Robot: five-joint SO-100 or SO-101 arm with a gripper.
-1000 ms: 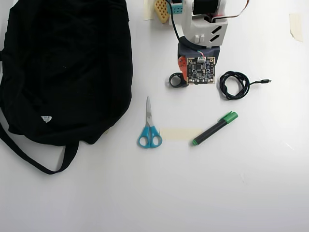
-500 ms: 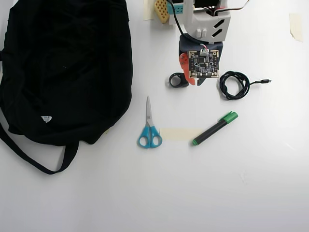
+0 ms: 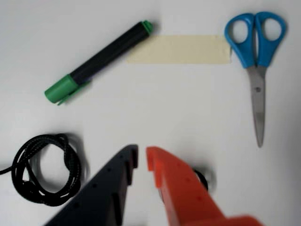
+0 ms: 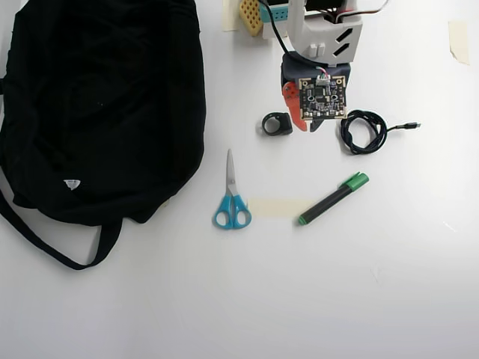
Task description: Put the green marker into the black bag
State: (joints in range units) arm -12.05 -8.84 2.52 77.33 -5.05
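Black bag point(image 4: 97, 105) fills the overhead view's left, running off its left edge. White tabletop point(image 4: 337, 299) lies bare below. Green marker point(image 4: 334, 198) lies diagonal beside tape strip point(image 4: 273, 207), near scissors point(image 4: 231, 202). Hand point(image 3: 142, 159) slightly parted, empty.

In the overhead view the bag point(image 4: 97, 105) ran off the top and left edges of the picture, so its full outline could not be seen. The arm's circuit board point(image 4: 322, 96) covered the gripper point(image 4: 305, 123), hiding the gap between its 2 fingers. In the wrist view a small black object point(image 3: 203, 179) sat mostly hidden behind the orange finger point(image 3: 174, 183), and the whole picture was soft and slightly blurred.
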